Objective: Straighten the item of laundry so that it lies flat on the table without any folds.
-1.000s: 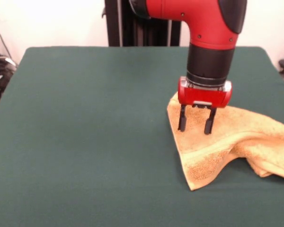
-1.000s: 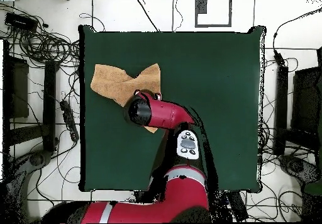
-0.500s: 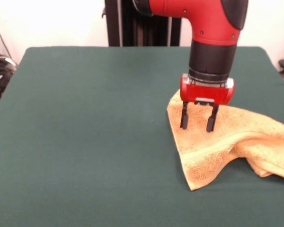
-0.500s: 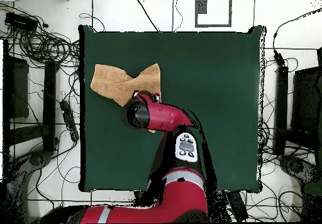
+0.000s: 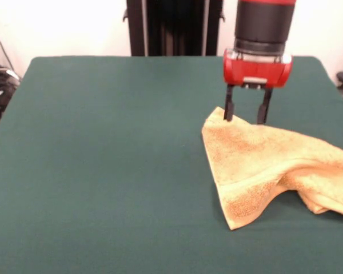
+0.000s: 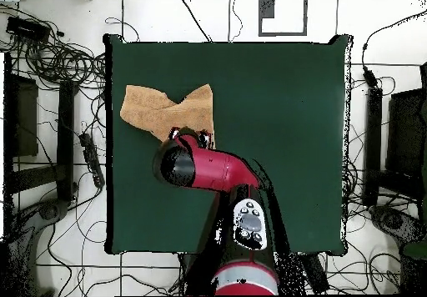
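the towel [image 5: 263, 165] lies at the right of the frame on the green bench [image 5: 103, 160], bunched and folded over at its right end. the tool [image 5: 246, 112] hangs open and empty above its upper corner; flattening remains undone.

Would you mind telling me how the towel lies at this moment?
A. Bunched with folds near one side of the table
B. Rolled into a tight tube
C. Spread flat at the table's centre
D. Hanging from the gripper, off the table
A: the towel lies rumpled and folded over at the table's side, while the open gripper holds nothing above its far corner.
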`<state>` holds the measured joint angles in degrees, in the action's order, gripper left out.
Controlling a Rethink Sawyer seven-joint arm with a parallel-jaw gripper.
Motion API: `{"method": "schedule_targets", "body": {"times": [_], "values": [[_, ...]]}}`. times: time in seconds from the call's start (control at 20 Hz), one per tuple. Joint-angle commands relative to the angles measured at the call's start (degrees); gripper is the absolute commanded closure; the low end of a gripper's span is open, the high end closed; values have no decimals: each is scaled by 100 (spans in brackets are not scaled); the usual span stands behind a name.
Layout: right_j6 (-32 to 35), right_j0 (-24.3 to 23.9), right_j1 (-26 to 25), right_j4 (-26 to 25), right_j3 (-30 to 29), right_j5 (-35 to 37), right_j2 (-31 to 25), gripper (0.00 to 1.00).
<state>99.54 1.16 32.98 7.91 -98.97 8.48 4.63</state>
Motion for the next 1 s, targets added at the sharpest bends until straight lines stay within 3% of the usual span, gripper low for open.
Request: {"method": "schedule_targets", "body": {"times": [0.05,0.3,1.0], "values": [[1501,198,-34,238,-1070,-75,-680,0],[1507,189,-402,204,-1131,-447,-796,0],[1486,36,-805,234,-1109,-1021,-1088,0]]}}
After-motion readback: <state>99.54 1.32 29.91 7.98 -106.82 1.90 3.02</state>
